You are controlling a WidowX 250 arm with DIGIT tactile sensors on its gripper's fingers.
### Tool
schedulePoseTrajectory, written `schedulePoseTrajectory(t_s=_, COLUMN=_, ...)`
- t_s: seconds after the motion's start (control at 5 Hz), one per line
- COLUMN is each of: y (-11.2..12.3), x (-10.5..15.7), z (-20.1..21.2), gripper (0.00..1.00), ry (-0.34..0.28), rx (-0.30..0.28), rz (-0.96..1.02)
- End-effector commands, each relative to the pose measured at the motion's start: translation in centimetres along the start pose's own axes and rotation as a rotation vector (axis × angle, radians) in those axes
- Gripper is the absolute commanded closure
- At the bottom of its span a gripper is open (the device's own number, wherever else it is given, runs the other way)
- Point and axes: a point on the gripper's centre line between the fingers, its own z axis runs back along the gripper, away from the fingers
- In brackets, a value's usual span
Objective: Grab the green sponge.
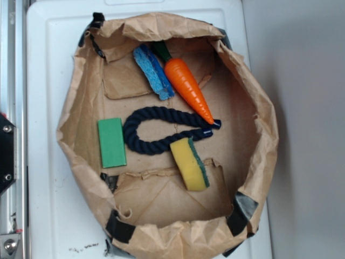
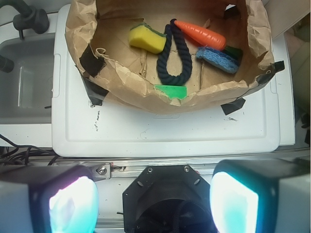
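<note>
The green sponge (image 1: pixel 190 163), thick yellow foam with a thin dark green layer along one side, lies on the floor of a brown paper bag (image 1: pixel 81 81) just below a dark blue rope loop (image 1: pixel 156 131). It also shows in the wrist view (image 2: pixel 147 38) at the bag's far left. My gripper (image 2: pixel 153 199) is open and empty, jaws wide apart, well back from the bag above the robot's black base (image 2: pixel 165 194). The gripper is out of the exterior view.
In the bag also lie a flat all-green block (image 1: pixel 111 142), a blue sponge (image 1: pixel 153 72) and an orange toy carrot (image 1: pixel 187 86). The bag's crumpled walls stand up all round. It sits on a white lid (image 1: pixel 46 178). A grey sink is at the wrist view's left.
</note>
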Motion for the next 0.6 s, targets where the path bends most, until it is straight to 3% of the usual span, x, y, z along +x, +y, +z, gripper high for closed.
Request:
schedulePoseTrajectory(t_s=0.0, y=0.0, x=0.0, z=0.0, gripper=0.0, ry=0.0, rx=0.0, rz=0.0)
schedulePoseTrajectory(t_s=0.2, y=1.1, x=-2.5, z=0.0, gripper=0.0, ry=0.031, rx=-0.021, rz=0.004)
schedulePoseTrajectory(t_s=0.4, y=1.9, x=-1.9, z=-0.9, gripper=0.0, ry=0.068, rx=-0.047, rz=-0.026)
